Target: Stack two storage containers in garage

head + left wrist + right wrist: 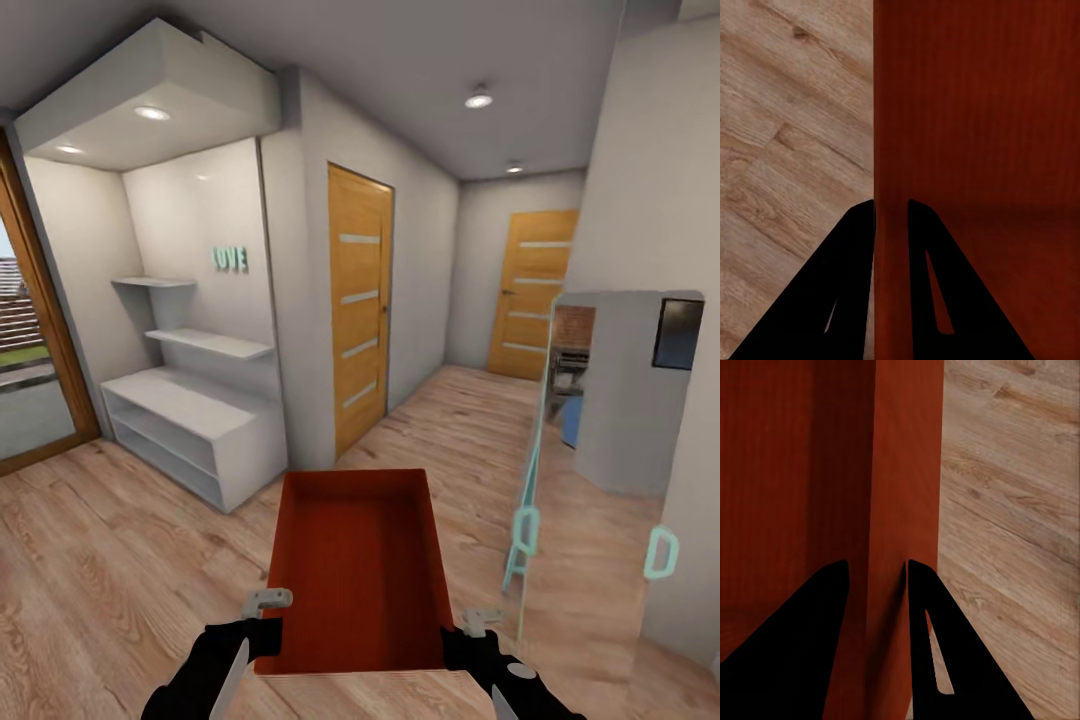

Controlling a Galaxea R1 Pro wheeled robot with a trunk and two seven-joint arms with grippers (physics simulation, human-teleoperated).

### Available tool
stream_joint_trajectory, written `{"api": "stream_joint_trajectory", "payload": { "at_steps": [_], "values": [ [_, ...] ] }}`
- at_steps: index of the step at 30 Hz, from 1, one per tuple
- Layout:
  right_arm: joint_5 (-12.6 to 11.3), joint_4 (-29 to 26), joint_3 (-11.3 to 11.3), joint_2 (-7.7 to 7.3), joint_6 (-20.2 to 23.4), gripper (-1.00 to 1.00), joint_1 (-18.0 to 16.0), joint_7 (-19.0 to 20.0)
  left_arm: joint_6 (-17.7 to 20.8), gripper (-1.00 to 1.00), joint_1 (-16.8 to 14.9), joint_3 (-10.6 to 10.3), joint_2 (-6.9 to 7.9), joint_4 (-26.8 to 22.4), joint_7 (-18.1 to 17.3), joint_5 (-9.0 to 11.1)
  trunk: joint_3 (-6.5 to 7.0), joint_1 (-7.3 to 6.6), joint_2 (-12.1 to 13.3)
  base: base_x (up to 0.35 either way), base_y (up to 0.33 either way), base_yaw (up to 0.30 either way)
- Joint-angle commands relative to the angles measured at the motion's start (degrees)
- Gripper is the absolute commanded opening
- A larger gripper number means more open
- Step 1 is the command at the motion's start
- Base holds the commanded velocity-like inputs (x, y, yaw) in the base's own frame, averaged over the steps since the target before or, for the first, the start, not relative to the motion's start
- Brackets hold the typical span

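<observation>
Container point(355, 570) held; mirror point(600, 460) right, doors point(360, 310) ahead.

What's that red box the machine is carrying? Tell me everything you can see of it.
The storage container is a rust-red, open-top rectangular box with plain smooth walls and nothing inside. It is held level above the light wood floor, lengthwise ahead of the robot. The left gripper pinches its left side wall and the right gripper its right side wall, one finger inside and one outside each. Nothing else touches it.
</observation>
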Motion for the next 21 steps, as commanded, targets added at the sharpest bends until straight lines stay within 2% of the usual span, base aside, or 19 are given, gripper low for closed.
{"api": "stream_joint_trajectory", "payload": {
  "at_steps": [1,21],
  "values": [
    [-0.52,0.21,0.15,-0.11,-0.21,-1.00,-0.02,2.66,0.27,-1.00,-0.02,0.44,0.92,-0.79,-0.35,0.62,-0.04,0.05,-0.05,0.321,0.148,0.000],
    [-0.52,0.21,0.15,-0.13,-0.17,-1.00,-0.02,2.57,0.27,-1.00,-0.03,0.44,0.92,-0.79,-0.35,0.60,-0.04,0.05,-0.05,0.320,0.148,0.000]
  ]
}}
